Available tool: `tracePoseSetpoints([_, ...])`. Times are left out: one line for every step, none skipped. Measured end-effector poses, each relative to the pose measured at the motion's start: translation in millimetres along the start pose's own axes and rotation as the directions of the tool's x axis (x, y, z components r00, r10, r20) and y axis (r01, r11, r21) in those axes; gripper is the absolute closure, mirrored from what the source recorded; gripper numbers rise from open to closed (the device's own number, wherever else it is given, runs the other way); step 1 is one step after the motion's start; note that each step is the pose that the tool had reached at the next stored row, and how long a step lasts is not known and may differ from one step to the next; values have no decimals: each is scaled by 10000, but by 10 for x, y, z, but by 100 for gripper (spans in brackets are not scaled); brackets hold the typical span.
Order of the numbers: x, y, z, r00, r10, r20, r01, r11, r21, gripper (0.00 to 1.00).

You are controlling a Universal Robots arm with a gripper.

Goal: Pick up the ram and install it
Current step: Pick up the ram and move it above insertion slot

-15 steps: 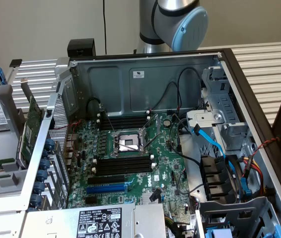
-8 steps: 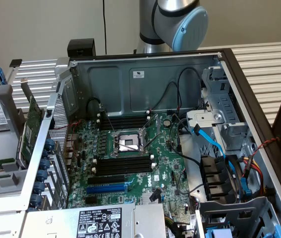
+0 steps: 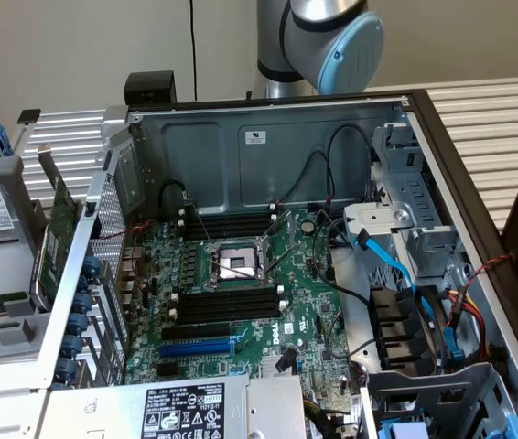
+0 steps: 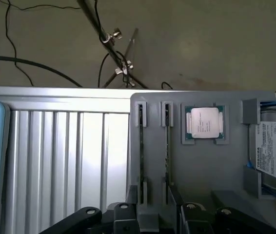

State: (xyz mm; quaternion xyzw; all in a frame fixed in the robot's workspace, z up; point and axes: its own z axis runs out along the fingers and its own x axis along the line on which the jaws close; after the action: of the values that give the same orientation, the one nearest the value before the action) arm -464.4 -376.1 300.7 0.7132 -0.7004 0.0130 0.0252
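**Ram and surroundings.** The ram (image 4: pixel 167 146), a long, thin, narrow circuit-board stick seen edge-on in the wrist view, is stood on its long edge in a slot of a grey moulded holder tray (image 4: pixel 211 170). A second stick of the same kind (image 4: pixel 141 146) is held in the neighbouring, parallel slot. A square, silver-topped processor chip (image 4: pixel 204 123) is seated in a recess of the same tray just beside the ram. Past it a silver hard drive with a white label (image 4: pixel 274 151) is lodged.

The hand (image 4: pixel 153 207), built of black linkages, is placed close over one end of the two slots. Its jaws are spread wide and nothing is gripped between them. Whether either stick is touched cannot be told.

The tray is carried on a slatted, silver metal surface (image 4: pixel 69 161).

In the exterior view an open grey computer case (image 3: pixel 268 151) is shown, with a green motherboard (image 3: pixel 241 302) laid flat inside. Long black memory slots (image 3: pixel 227 302) are set on either side of its central socket. The silver and blue robot arm (image 3: pixel 328 41) is seen behind the case, and a green expansion card (image 3: pixel 53 240) outside the case wall, at the exterior view's left.
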Motion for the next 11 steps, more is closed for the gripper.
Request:
tracePoseSetpoints([0, 0, 18, 10000, -1, 0, 1, 10000, 0, 62])
tracePoseSetpoints([0, -1, 36, 10000, -1, -1, 1, 10000, 0, 62])
tracePoseSetpoints([0, -1, 55, 10000, -1, -1, 1, 10000, 0, 62])
tracePoseSetpoints([0, -2, 74, 10000, -1, -1, 1, 10000, -1, 62])
tracePoseSetpoints([1, -2, 92, 10000, -1, 0, 1, 10000, 0, 62])
tracePoseSetpoints([1, -2, 110, 10000, -1, 0, 1, 10000, 0, 62])
tracePoseSetpoints([2, -3, 128, 10000, -1, 0, 1, 10000, 1, 62])
tracePoseSetpoints([3, -3, 146, 10000, -1, 0, 1, 10000, 0, 62])
tracePoseSetpoints([3, -3, 165, 10000, 0, 0, 0, 10000, 0, 62])
tracePoseSetpoints([4, -3, 184, 10000, -1, 0, 1, 10000, 0, 62])
tracePoseSetpoints([4, -3, 201, 10000, -1, 0, 1, 10000, -1, 62])
